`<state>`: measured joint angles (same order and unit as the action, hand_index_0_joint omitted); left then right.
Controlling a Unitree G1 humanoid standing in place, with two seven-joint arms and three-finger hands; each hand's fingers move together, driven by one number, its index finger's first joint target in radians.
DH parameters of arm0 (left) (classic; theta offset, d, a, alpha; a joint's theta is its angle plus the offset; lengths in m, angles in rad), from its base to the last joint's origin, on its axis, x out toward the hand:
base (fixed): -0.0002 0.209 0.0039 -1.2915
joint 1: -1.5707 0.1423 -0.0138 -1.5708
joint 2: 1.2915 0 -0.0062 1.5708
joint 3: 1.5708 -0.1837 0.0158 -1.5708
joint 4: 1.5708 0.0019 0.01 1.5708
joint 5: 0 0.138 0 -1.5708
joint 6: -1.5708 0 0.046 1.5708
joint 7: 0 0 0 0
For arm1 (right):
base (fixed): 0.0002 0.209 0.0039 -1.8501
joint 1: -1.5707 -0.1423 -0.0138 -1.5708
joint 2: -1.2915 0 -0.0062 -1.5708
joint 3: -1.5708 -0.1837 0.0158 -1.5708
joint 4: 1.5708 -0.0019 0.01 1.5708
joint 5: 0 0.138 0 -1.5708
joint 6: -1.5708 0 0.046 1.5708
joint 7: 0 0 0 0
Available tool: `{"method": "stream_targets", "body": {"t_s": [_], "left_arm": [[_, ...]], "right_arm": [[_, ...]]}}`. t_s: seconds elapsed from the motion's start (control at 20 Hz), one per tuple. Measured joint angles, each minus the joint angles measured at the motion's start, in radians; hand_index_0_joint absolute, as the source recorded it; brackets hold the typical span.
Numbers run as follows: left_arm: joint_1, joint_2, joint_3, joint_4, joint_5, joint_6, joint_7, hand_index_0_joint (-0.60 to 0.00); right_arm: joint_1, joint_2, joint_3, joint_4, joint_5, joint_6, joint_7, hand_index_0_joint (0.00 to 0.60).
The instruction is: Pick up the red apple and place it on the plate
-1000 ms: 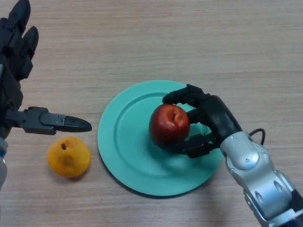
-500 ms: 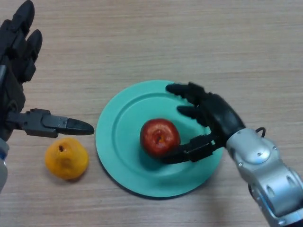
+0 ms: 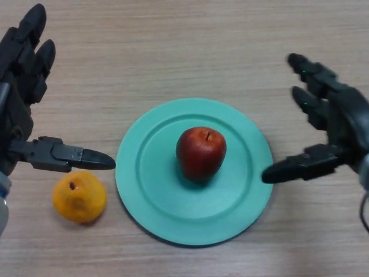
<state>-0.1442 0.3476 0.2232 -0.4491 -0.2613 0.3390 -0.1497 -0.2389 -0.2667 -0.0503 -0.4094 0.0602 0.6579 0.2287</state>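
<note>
Your right hand (image 3: 340, 130) hangs off the right rim of the plate (image 3: 144, 173) with its fingers spread and straight, clamped on nothing. Its thumb points in toward the plate and ends just over the rim, and the fingers reach up and away toward the far side of the desk (image 3: 184, 52). You can see only the hand itself; the wrist and arm run out of view at the right edge.

You will find the red apple (image 3: 200, 152) sitting upright on the teal plate, near its middle, stem up, with a clear gap between it and the right thumb. The underside of the apple is hidden by its own bulk, and a shadow lies beneath it.

Your left hand (image 3: 23, 86) shows at the left edge, also spread wide and gripping nothing, partly cut off by the frame. Its thumb lies level just above an orange fruit (image 3: 79, 195) that rests on the desk just left of the plate. Whether the thumb touches that fruit you cannot tell from this angle. The fruit's dark stem pit faces up.
</note>
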Motion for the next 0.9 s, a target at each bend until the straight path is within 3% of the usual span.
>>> {"method": "stream_targets", "body": {"t_s": [0.15, 0.4, 0.65, 0.8, 0.9], "left_arm": [[0.003, 0.003, 0.005, -0.041, -0.002, 0.053, -0.009, 0.0], [0.004, 0.021, 0.034, -0.103, -0.004, 0.098, -0.055, 0.0], [0.023, 0.038, 0.078, -0.126, 0.006, 0.1, -0.132, 0.0], [0.01, 0.039, 0.109, -0.129, -0.003, 0.113, -0.11, 0.0], [0.011, 0.036, 0.103, -0.145, -0.003, 0.126, -0.06, 0.0]], "right_arm": [[0.054, -0.029, -0.054, -0.09, 0.04, -0.025, 0.034, 0.0], [0.08, -0.026, -0.063, -0.274, 0.176, -0.032, -0.032, 0.0], [0.118, -0.038, -0.111, -0.314, 0.233, -0.03, -0.035, 0.0], [0.157, -0.055, -0.181, -0.378, 0.342, 0.028, 0.063, 0.0], [0.173, -0.066, -0.17, -0.384, 0.342, 0.056, 0.112, 0.0]]}}
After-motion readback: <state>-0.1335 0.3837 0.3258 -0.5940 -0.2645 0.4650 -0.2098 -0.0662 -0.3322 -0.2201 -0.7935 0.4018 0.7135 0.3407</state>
